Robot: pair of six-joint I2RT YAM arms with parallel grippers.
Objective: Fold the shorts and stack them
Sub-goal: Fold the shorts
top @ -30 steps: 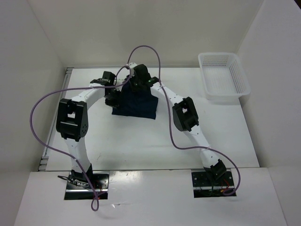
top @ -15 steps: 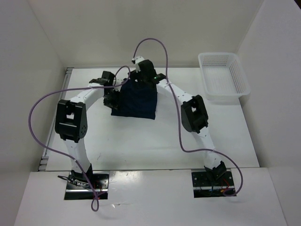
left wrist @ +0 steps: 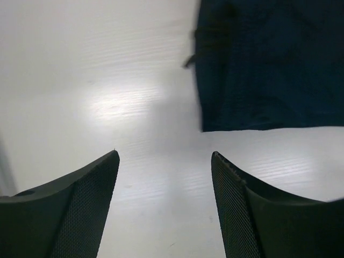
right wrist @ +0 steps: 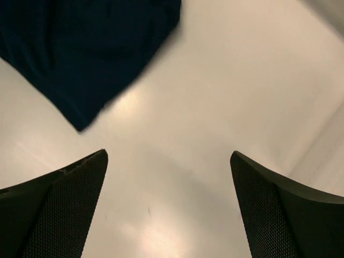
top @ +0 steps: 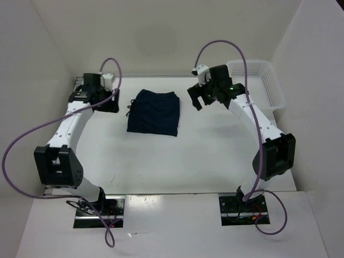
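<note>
Shorts (top: 154, 112) sit folded on the surface (top: 172, 161), toward the back (drawstring (top: 130, 106) poking out). Left gripper (left wrist: 164, 156) and right gripper (right wrist: 169, 153) both spread wide, grasping nothing, either side.

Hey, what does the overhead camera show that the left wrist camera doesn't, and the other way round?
Only the top view: the whole folded shorts, the white basket at the far right, and the right gripper, open and empty. Only the left wrist view: the mesh texture on the fingers of the left gripper, spread apart. Both: dark blue shorts lying on the white table, apart from the left gripper.
</note>
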